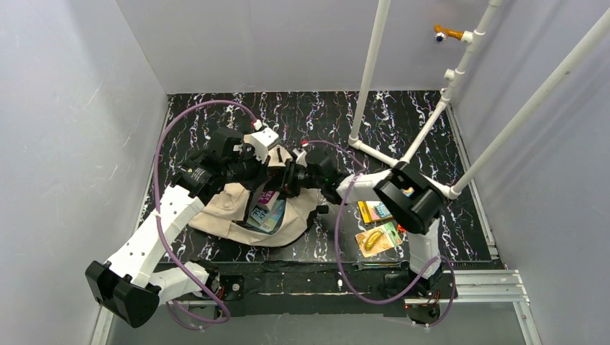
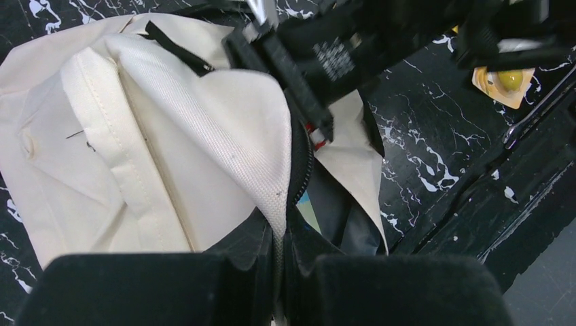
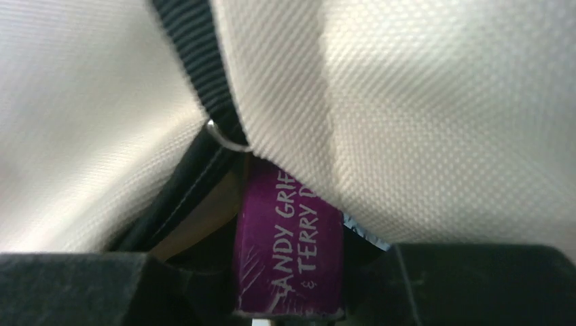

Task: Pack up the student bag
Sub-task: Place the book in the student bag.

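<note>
left arm: white links, black joints | right arm: same | cables: purple

A black table veined with white marbling fills the enclosure, shut in by plain pale grey walls. A white pipe frame stands at its far right, and an aluminium rail edges the near right corner. The light is soft and even.

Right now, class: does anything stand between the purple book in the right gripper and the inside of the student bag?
Yes. The student bag's own beige fabric and black strap drape across the purple book's leading end; the left gripper pinches the rim.
</note>
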### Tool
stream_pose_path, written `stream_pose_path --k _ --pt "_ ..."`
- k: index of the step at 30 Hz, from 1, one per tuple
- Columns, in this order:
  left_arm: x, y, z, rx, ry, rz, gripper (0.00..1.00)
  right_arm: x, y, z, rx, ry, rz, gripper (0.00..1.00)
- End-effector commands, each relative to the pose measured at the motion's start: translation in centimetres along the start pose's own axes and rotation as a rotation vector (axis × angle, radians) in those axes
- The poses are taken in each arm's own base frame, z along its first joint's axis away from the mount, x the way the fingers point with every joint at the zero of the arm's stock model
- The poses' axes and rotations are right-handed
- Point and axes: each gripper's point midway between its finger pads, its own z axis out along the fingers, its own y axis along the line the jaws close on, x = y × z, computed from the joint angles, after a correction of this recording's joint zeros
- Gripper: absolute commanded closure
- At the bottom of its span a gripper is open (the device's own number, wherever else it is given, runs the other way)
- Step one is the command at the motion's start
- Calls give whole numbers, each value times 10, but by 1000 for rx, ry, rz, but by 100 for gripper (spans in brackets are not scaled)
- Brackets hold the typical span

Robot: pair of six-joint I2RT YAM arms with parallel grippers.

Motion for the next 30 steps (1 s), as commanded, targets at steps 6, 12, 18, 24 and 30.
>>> stream_pose_path --k 6,12,18,24,30 --pt "-13 6 -11 -54 -46 -9 100 -14 24 37 -124 -91 -200 48" --pt "-7 7 -11 -61 -37 -21 100 17 -10 4 33 11 -333 41" --pt "-1 8 -9 -91 -27 -124 100 13 7 34 -47 -17 -394 62" --pt "15 5 -3 -94 7 -205 100 12 16 40 -71 6 -442 40" --pt "41 4 4 -110 55 -245 100 19 -34 -39 221 132 -580 13"
